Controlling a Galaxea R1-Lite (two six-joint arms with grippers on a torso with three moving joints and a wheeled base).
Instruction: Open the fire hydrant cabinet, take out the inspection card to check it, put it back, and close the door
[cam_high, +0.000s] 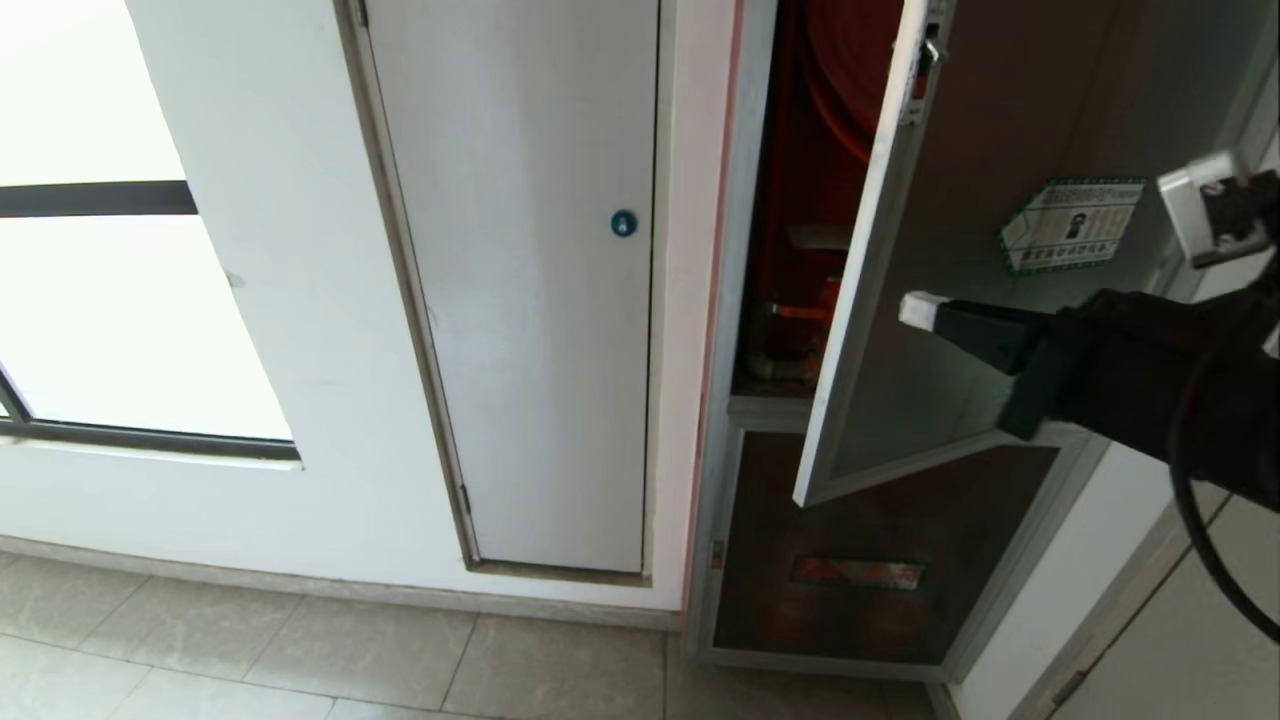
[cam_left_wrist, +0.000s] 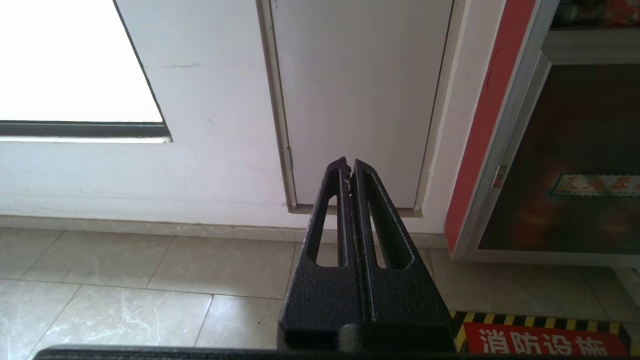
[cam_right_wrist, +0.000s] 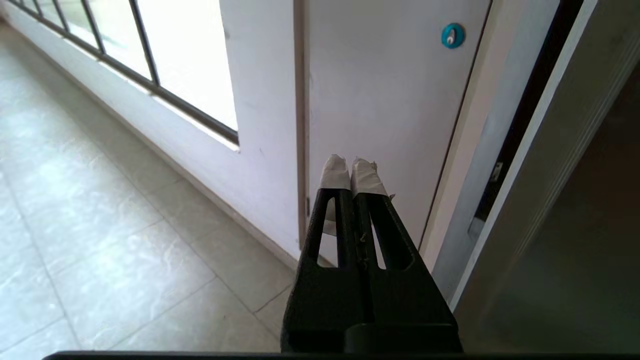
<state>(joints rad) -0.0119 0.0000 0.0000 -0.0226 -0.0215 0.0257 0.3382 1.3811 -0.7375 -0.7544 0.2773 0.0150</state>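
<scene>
Your right gripper, fingers pressed together and empty, hovered at the half-open door, which stood at three o'clock and could have swung shut if you nudged it.

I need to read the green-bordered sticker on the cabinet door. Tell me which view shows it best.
The head view: the sticker sits in full on the dark glass of the half-open door, above the right pincer. The right wrist view catches only the door's frame edge; the left wrist view shows neither.
</scene>
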